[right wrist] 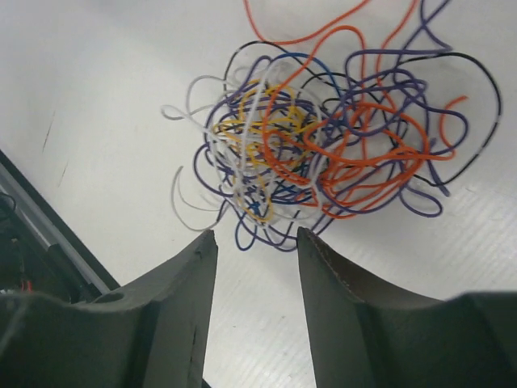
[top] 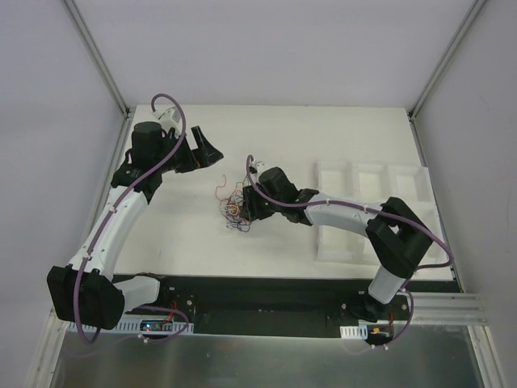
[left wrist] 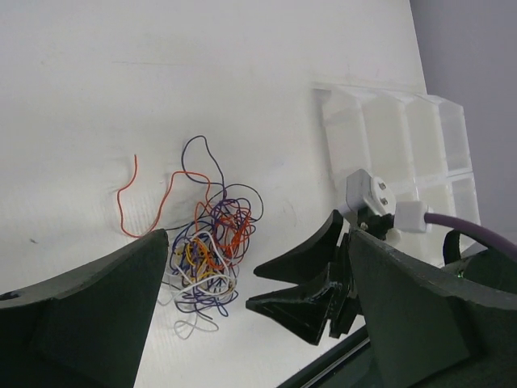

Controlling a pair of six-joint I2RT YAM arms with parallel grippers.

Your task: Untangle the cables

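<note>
The cables (top: 232,208) lie on the white table as a fist-sized tangle of orange, purple, black, white and yellow wires. One loose orange strand (left wrist: 125,206) trails off to the side. In the right wrist view the cables (right wrist: 323,145) sit just beyond my right gripper (right wrist: 256,233), which is open with only bare table between its fingers. A purple loop lies close to the tips. My left gripper (top: 212,153) hangs wide open, up and to the left of the tangle, holding nothing. From the left wrist the cables (left wrist: 212,242) show below, with the right gripper (left wrist: 271,284) beside them.
A white compartment tray (top: 371,182) stands at the right of the table, under the right arm; it also shows as the tray (left wrist: 404,129) in the left wrist view. A black strip (top: 266,291) runs along the table's near edge by the arm bases.
</note>
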